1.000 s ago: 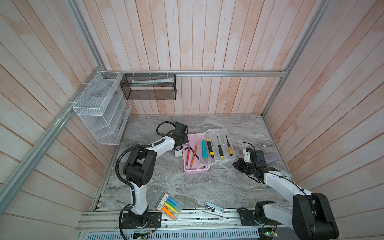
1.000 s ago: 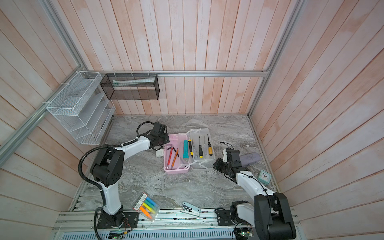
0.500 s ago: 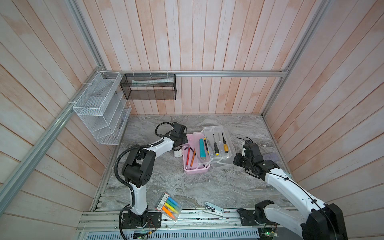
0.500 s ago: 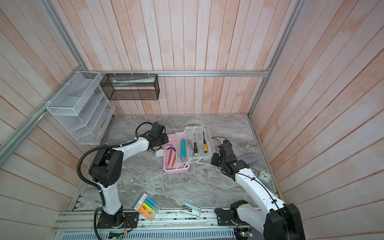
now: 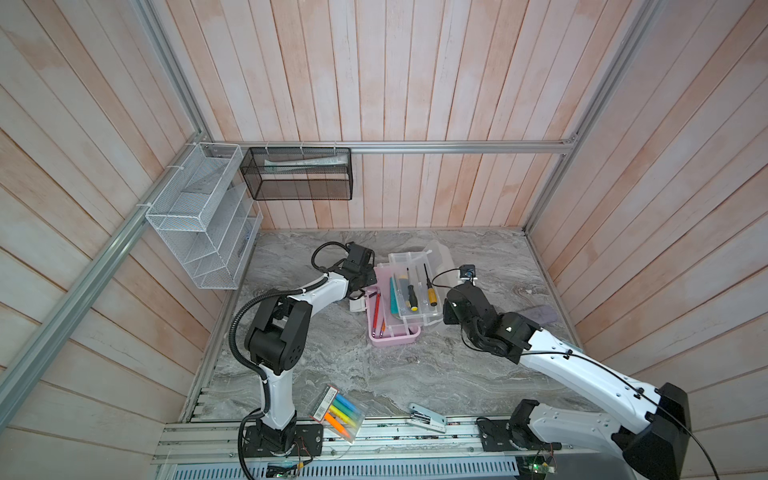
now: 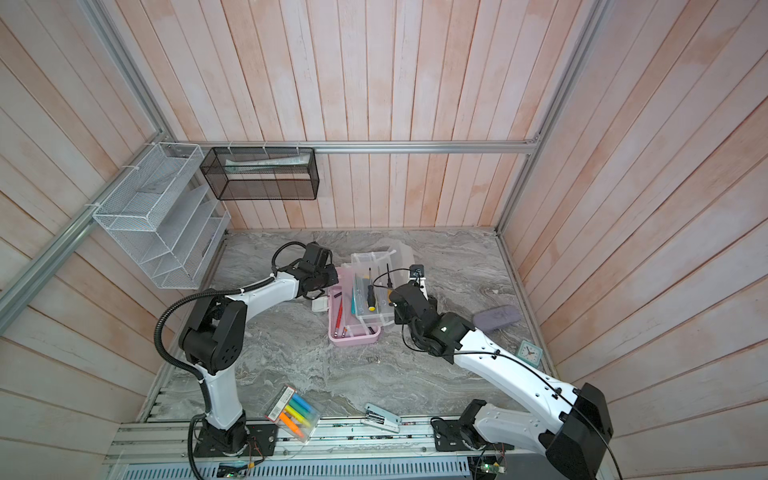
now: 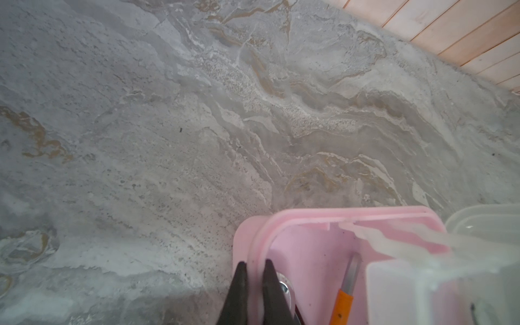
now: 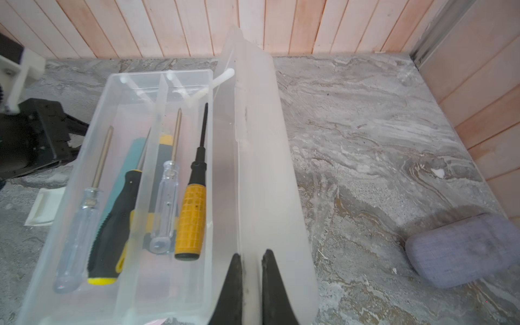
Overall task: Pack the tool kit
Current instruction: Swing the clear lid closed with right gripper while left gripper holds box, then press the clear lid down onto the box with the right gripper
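Marble tabletop (image 5: 332, 365): pink box (image 5: 392, 338) mid-table. Left gripper (image 7: 254, 270) clamped on its rim, right gripper (image 8: 251, 257) pinching translucent lid (image 8: 264, 168) edge. Highlighter pack (image 5: 338, 411), stapler (image 5: 426, 417) at front; purple case (image 8: 464, 250) right. Clock (image 6: 530, 352) shows in a top view, not wrist views.

Left arm (image 5: 316, 291) extended low and forward, left gripper (image 7: 255, 261) pinched nearly closed. Right arm (image 5: 561, 361) stretched inward, right gripper (image 8: 252, 252) likewise pinched

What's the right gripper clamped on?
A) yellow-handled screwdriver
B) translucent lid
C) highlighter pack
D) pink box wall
B: in the right wrist view the right gripper has a finger on each side of the translucent lid edge, closed on it. The yellow-handled screwdriver lies untouched in the clear tray.
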Motion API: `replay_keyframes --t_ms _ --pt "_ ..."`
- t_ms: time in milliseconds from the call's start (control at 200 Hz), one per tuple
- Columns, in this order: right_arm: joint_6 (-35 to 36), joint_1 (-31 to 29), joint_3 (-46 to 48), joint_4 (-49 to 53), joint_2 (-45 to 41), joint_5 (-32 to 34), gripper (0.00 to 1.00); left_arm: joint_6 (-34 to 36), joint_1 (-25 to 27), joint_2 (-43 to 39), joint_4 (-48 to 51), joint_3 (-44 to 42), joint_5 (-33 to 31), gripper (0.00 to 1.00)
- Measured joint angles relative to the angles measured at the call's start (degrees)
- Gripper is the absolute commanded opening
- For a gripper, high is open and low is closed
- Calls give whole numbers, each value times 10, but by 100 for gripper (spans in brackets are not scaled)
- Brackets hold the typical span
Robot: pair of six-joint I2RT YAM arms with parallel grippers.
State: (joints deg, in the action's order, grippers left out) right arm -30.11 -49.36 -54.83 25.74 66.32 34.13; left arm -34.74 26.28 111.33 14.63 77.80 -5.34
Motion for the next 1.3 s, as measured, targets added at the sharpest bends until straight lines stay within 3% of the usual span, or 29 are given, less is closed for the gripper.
replay_keyframes --t_ms 290,405,640,900,1040,1100,1155,1300 --pt "19 -84 -58 -46 70 31 0 -2 0 0 0 3 0 0" --pt "23 -99 -75 -50 90 27 16 -4 0 0 -1 3 1 0" --pt "19 -114 -83 -103 107 -84 32 -9 13 4 -7 3 43 0" --pt "23 -105 -68 -158 97 -131 35 -13 -3 7 -5 3 68 0" --pt "18 -71 -48 -179 84 -152 36 -15 -10 7 -5 3 67 32" --pt "15 -54 -34 -187 75 -163 36 -20 -13 5 -10 3 63 40" --pt "12 -40 -25 -192 69 -173 36 -20 -17 0 -17 3 62 44" --pt "5 -14 -16 -203 69 -197 36 -19 -27 -14 -25 7 53 45"
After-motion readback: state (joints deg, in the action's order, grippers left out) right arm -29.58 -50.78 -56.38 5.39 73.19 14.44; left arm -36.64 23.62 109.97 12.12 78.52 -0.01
